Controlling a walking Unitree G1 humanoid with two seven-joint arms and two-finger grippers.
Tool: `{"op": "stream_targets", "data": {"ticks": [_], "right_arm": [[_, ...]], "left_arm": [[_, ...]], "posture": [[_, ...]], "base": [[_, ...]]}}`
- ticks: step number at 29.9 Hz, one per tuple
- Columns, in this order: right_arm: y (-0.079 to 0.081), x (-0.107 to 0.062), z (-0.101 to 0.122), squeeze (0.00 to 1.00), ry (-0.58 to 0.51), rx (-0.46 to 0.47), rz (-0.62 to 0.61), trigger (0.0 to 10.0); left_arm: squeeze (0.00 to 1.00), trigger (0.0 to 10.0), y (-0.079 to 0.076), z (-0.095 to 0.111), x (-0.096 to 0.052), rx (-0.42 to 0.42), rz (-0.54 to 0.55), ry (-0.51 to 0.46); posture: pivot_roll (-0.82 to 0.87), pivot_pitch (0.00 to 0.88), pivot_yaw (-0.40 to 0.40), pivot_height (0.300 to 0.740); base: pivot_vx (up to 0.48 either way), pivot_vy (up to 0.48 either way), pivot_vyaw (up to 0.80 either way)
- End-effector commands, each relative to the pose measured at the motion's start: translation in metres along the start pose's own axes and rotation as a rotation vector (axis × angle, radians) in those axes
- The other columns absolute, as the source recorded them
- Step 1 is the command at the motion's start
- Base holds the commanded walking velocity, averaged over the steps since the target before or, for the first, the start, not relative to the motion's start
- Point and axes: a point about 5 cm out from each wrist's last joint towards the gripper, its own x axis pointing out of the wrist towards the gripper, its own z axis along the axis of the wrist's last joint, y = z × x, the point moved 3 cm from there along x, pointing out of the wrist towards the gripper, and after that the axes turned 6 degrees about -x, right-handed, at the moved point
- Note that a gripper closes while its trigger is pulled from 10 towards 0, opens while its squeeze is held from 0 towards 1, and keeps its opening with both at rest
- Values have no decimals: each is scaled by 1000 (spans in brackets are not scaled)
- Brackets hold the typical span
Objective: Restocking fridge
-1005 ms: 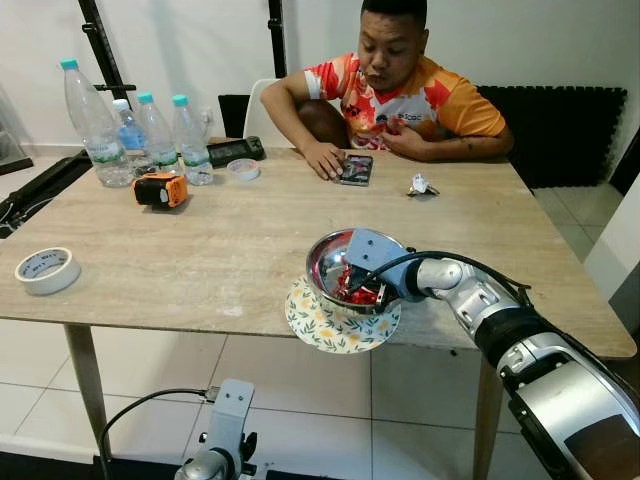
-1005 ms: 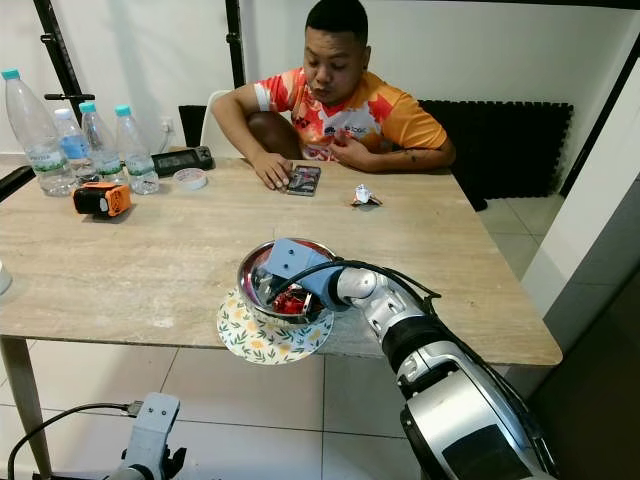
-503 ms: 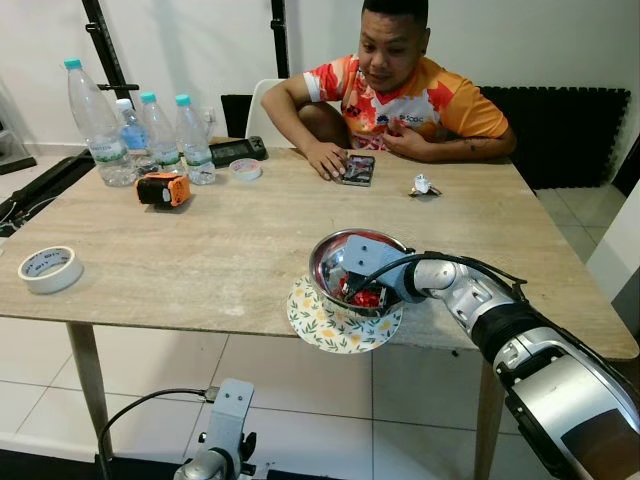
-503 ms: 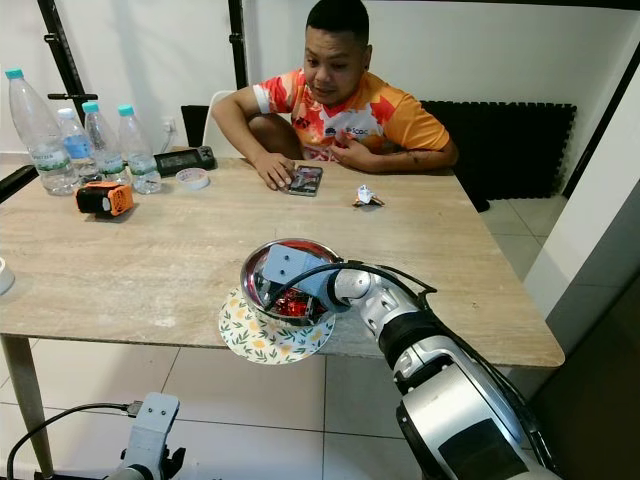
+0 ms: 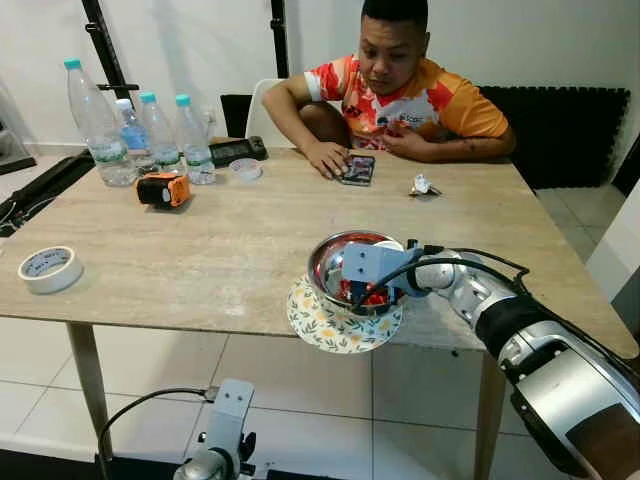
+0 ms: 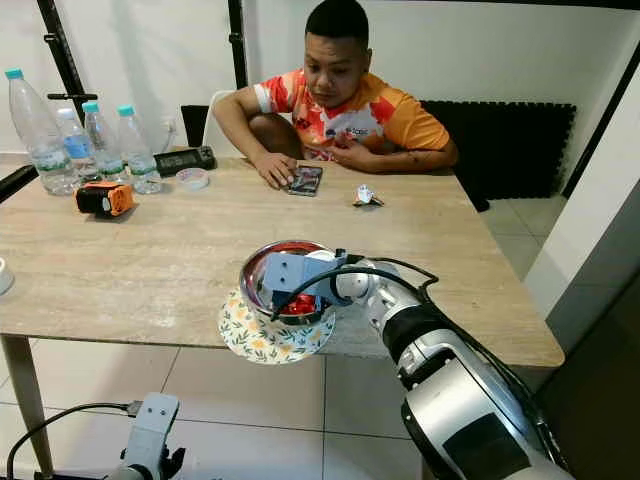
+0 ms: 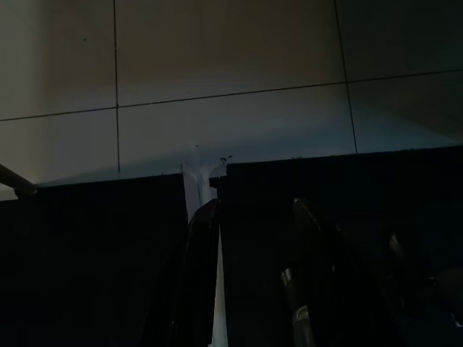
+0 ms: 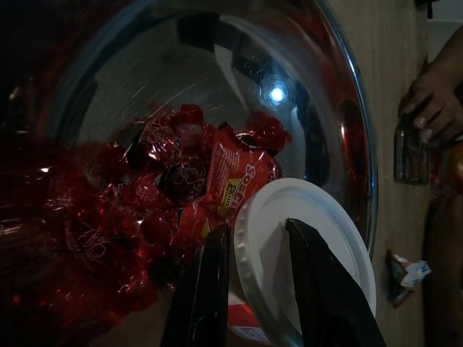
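A shiny metal bowl (image 5: 326, 256) stands on a flowered plate (image 5: 318, 326) that overhangs the table's near edge. Red-wrapped sweets (image 8: 173, 181) lie in the bowl. My right gripper (image 8: 257, 233) reaches into it from the right and is shut on the rim of a round white lid (image 8: 322, 242). That lid tops a small red-labelled container resting on the sweets. In the eye views the gripper's grey wrist housing (image 5: 365, 266) covers the fingers. My left gripper (image 7: 253, 210) hangs idle below the table over the tiled floor, fingers apart.
A person (image 5: 392, 92) sits at the far side with hands by a phone (image 5: 356, 169). Water bottles (image 5: 150, 130), an orange device (image 5: 162, 188) and a small white tub (image 5: 244, 168) stand far left. A tape roll (image 5: 47, 268) lies near left, a crumpled wrapper far right.
My right wrist has swung a little to the right and levelled over the bowl. The bowl and plate stay put. The person's head has turned slightly.
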Motion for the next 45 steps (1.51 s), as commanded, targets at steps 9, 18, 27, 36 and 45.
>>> {"op": "stream_targets", "data": {"ticks": [9, 18, 27, 36, 45], "right_arm": [[-16, -4, 8, 0, -28, -7, -61, 2784], [-25, -7, 14, 0, -58, 0, -87, 824], [-49, -21, 30, 0, -171, 90, -126, 824], [-87, -55, 33, 0, -312, 257, -189, 471], [-90, -80, -73, 0, 4, 315, -291, 941]], "left_arm": [[0, 10000, 7, -1, -1, 25, 16, 15], [0, 10000, 8, 0, -1, 29, 16, 15], [0, 10000, 8, 0, -1, 36, 14, 18], [0, 10000, 8, -1, -2, 40, 12, 20], [0, 10000, 8, -1, -2, 44, 11, 20]], "posture": [[-18, 6, -25, 740], [-17, 2, -20, 740], [-19, 2, -16, 740], [-21, 3, -14, 740], [-22, 0, -10, 740]], "base": [[0, 0, 0], [0, 0, 0], [0, 0, 0], [0, 0, 0], [0, 0, 0]]}}
